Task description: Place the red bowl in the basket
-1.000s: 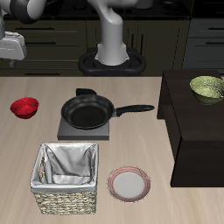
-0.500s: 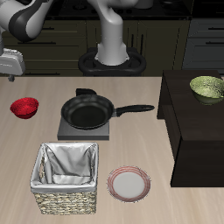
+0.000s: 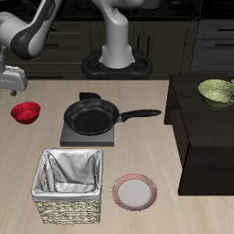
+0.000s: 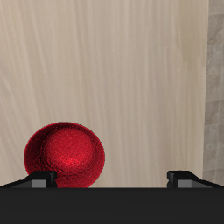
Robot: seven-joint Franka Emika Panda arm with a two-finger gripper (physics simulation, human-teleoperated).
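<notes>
The red bowl (image 3: 26,112) is small and glossy and sits on the wooden table near its side edge, beside the frying pan. It also shows in the wrist view (image 4: 65,157), resting on bare wood. My gripper (image 3: 7,82) hangs in the air above and slightly behind the bowl, partly cut off by the picture's edge. In the wrist view the gripper (image 4: 112,178) is open and empty, its fingertips (image 4: 39,178) wide apart. The basket (image 3: 69,186) is woven wicker with a grey-white cloth lining and stands near the table's front edge.
A black frying pan (image 3: 91,117) rests on a grey stove plate in the table's middle. A pink-rimmed plate (image 3: 134,192) lies beside the basket. A green patterned bowl (image 3: 217,91) sits on a dark cabinet (image 3: 206,137) at the far side.
My gripper has come down and moved slightly towards the red bowl over the last second. The bowl and the other things have not moved.
</notes>
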